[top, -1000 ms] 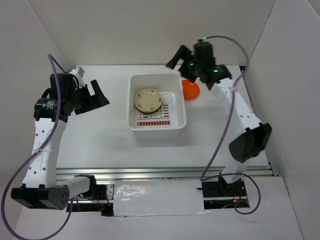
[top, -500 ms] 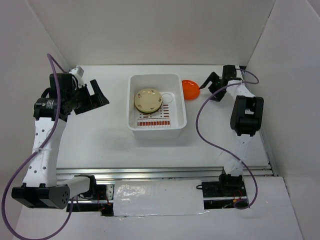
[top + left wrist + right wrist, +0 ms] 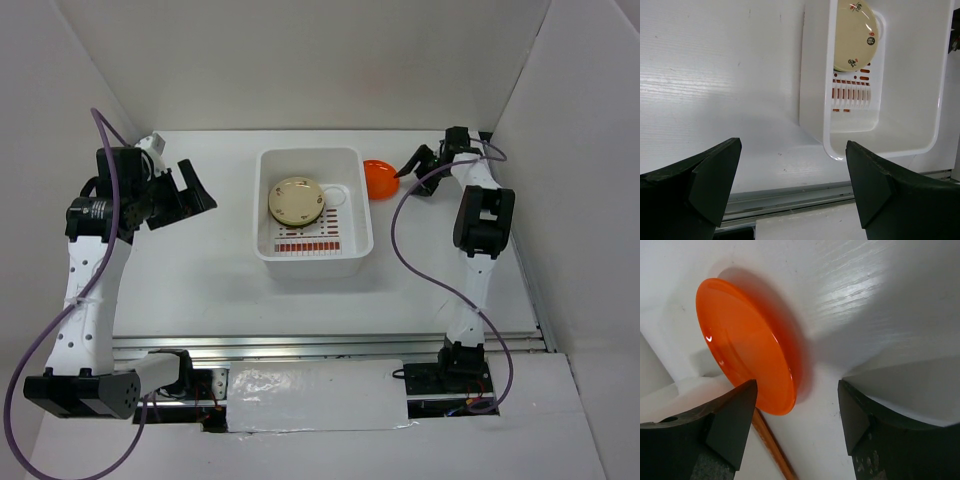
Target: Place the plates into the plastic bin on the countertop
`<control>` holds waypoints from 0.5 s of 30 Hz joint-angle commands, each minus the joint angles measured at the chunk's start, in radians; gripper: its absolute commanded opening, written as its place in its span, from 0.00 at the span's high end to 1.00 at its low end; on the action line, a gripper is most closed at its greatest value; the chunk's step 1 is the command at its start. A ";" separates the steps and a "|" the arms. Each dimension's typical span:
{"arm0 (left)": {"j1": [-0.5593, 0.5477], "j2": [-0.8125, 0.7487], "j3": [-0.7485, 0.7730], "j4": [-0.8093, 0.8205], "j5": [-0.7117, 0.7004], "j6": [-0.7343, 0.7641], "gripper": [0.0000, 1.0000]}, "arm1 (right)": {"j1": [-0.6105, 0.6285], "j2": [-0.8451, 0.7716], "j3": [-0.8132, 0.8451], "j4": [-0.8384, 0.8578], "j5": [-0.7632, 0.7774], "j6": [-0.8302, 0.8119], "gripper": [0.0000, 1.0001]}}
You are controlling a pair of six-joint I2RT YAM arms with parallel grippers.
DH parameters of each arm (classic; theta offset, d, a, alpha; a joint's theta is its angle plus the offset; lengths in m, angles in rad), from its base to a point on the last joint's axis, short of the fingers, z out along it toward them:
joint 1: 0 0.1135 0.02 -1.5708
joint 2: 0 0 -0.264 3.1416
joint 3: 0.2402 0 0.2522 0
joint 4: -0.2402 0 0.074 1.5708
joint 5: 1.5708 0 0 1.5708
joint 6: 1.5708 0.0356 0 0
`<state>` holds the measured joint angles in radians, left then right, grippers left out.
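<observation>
The only marks that might be writing are the rows of red bars and slots on the floor of the bin (image 3: 264, 205) and a few small dark and red motifs on the cream plate (image 3: 296, 200). Both are too small to read in the top view. In the left wrist view the cream plate (image 3: 854, 35) shows three little dark motifs with red dots near its rim, more ornament than lettering. The red bars on the bin (image 3: 815, 75) stay plain strokes.

The right claw (image 3: 410, 178) reaches to the far right part of the tabletop (image 3: 200, 280), pointing left at the orange plate (image 3: 379, 177). Its fingers stand apart, not clamped. In its own wrist view the right claw (image 3: 797, 390) straddles the near edge of the orange plate (image 3: 740, 345). One black finger (image 3: 732, 415) overlaps the plate's rim, though whether it actually touches I cannot tell. The other finger stands off to the side over bare white surface.

The orange plate lies on the tabletop outside the bin, just beside its right wall near the far corner. The cream plate sits inside the bin, in its far left part.

The left claw (image 3: 198, 186) hangs above the tabletop well to the left of the bin, aimed toward it. Its fingers are spread wide with nothing between them — in the wrist view the left claw (image 3: 791, 150) frames only bare tabletop, the bin's near corner and the metal rail (image 3: 790, 200) at the front edge.
</observation>
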<state>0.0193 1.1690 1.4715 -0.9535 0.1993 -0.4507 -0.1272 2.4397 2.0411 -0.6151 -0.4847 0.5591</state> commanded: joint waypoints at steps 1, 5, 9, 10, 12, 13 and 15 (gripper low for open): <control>0.005 0.007 0.018 0.022 0.022 -0.002 0.01 | 0.020 0.028 0.065 -0.087 -0.058 -0.034 0.27; 0.007 0.018 0.023 0.024 0.032 -0.002 0.01 | 0.027 0.048 0.077 -0.095 -0.084 -0.033 0.35; 0.008 0.020 0.015 0.025 0.034 0.006 0.01 | 0.026 0.053 0.064 -0.084 -0.081 -0.018 0.41; 0.010 0.018 0.015 0.027 0.032 0.004 0.01 | 0.026 0.055 0.050 -0.068 -0.089 -0.011 0.42; 0.008 0.017 0.007 0.027 0.034 0.010 0.01 | 0.018 0.061 0.041 -0.055 -0.109 0.011 0.46; 0.008 0.014 0.006 0.025 0.034 0.012 0.01 | 0.015 0.068 0.037 -0.043 -0.118 0.022 0.51; 0.010 0.012 0.001 0.022 0.034 0.020 0.01 | 0.006 0.064 0.010 -0.015 -0.132 0.054 0.60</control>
<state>0.0231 1.1904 1.4715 -0.9535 0.2146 -0.4484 -0.1074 2.4847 2.0758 -0.6643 -0.5774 0.5720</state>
